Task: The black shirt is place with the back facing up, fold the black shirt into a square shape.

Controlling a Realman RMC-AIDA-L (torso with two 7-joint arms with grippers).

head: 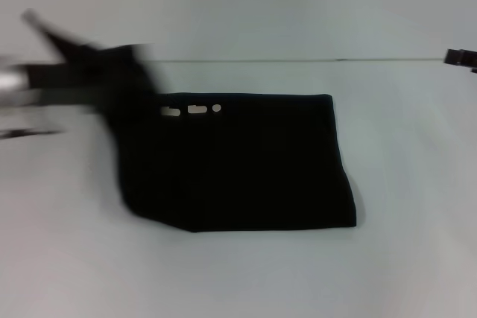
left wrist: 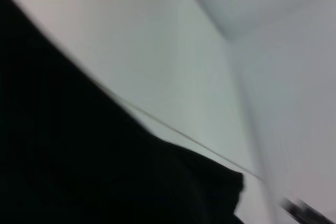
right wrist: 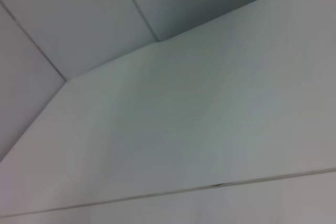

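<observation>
Table (head: pixel 246 281), pale and plain, fills the head view, with a thin seam running across it near the far edge and a light wall behind. Black shirt (head: pixel 246 161) lies folded on the middle of the table as a rough rectangle, its far edge straight and parallel to the seam, its near edge slightly slanted, and its right near corner pointing toward the table's right side. Small white marks of lettering (head: pixel 191 110) show near the shirt's far left corner. At that corner the cloth rises off the table in a blurred dark peak that runs up and left to the left gripper (head: pixel 71 61). The left gripper is over the far left part of the table, joined to the lifted cloth; it appears to hold the shirt there, though blur hides the fingers, so how wide they stand cannot be told. A grey length of the left arm (head: pixel 11 80) enters from the left edge.

In the left wrist view the black shirt (left wrist: pixel 79 166) covers the lower part of the picture as a dark mass against the pale table (left wrist: pixel 157 51), one corner ending near the seam.

Right gripper (head: pixel 460 57) shows only as a small dark piece at the right edge of the head view, level with the seam and well apart from the shirt; whether it is wide or narrow cannot be told. The right wrist view shows bare table (right wrist: pixel 210 103) and wall only.
</observation>
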